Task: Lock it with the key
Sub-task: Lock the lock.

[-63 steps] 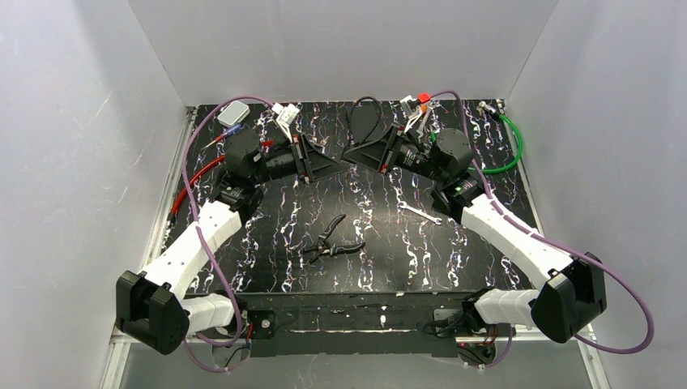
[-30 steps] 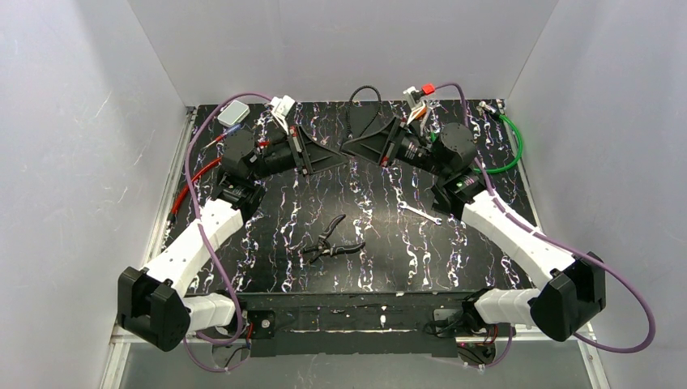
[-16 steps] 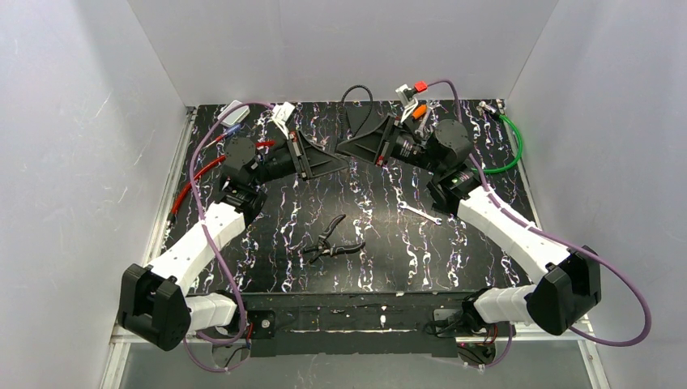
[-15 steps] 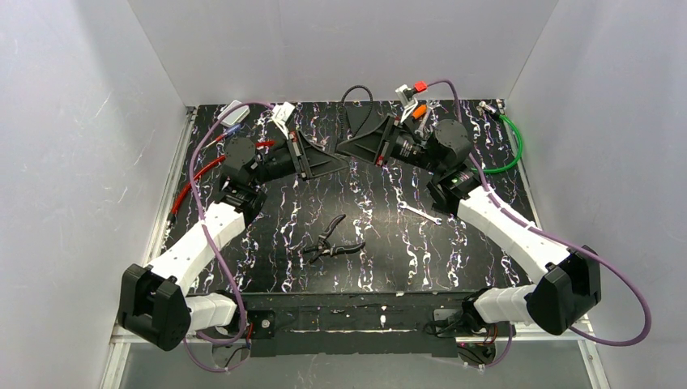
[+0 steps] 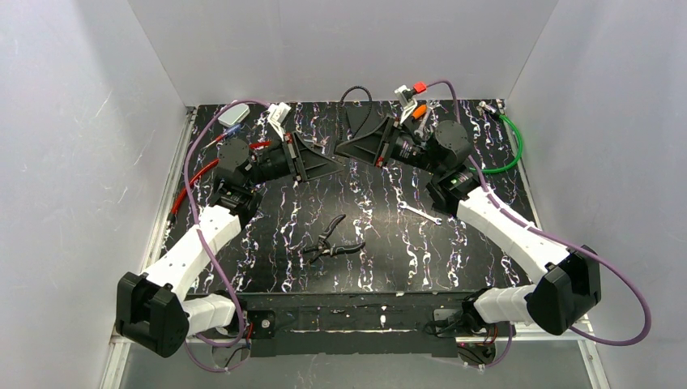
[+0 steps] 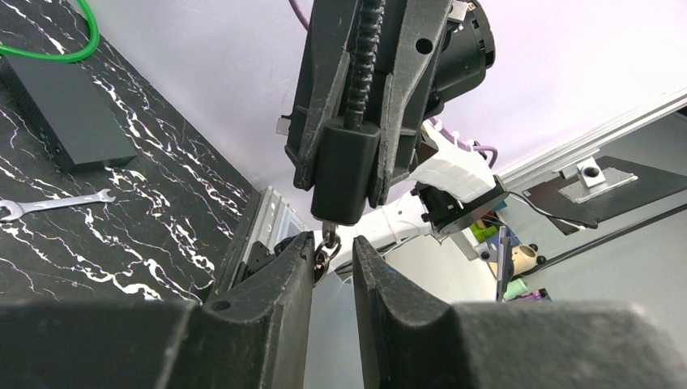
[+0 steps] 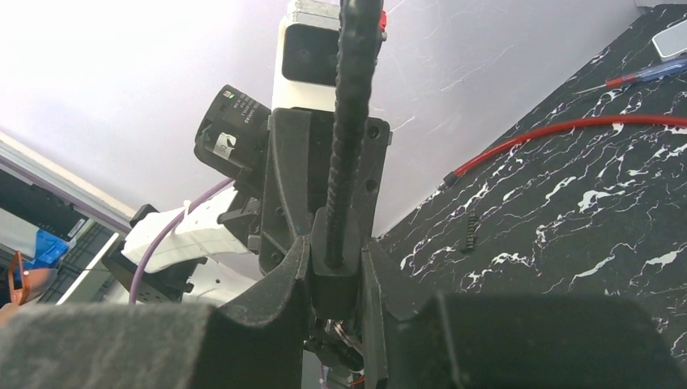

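Note:
The black lock [image 6: 348, 174] hangs from its black cable [image 7: 352, 121], and my right gripper [image 7: 336, 253] is shut on its body. In the top view the right gripper [image 5: 344, 146] and left gripper [image 5: 339, 164] meet tip to tip above the back middle of the table. The key [image 6: 327, 237] sticks out of the lock's lower end, with its metal ring [image 6: 323, 261] dangling. My left gripper [image 6: 332, 247] is open just below the lock. The ring lies against its left finger [image 6: 283, 284], and nothing is pinched between the fingers.
Pliers [image 5: 330, 241] lie at the table's middle and a small wrench [image 5: 421, 213] to their right. A green cable [image 5: 512, 146] curls at the back right. A red cable [image 5: 188, 182], a screwdriver [image 5: 227, 134] and a grey box [image 5: 235, 112] sit at the back left.
My left gripper has closed a little and drawn slightly back to the left. The right gripper still holds the lock, lifted a little toward the back.

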